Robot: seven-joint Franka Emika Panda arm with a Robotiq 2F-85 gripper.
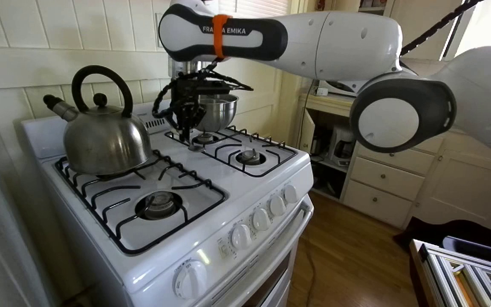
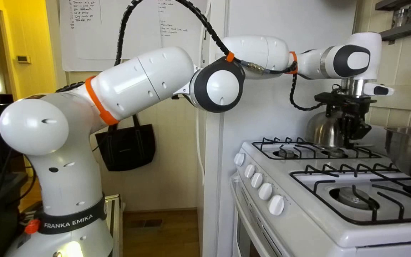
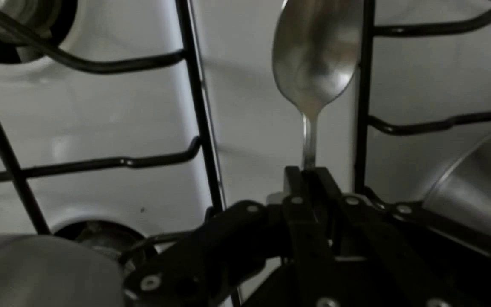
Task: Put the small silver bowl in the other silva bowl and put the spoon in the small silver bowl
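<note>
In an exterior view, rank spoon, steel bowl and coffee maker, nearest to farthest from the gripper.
1. Spoon: handle clamped in the gripper.
2. Steel bowl: on the stove, picture-right of the gripper.
3. Coffee maker: off the stove, on a shelf farther right.

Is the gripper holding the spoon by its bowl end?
No, in the wrist view the gripper grips the spoon by its handle, with the wide end out in front.
</note>
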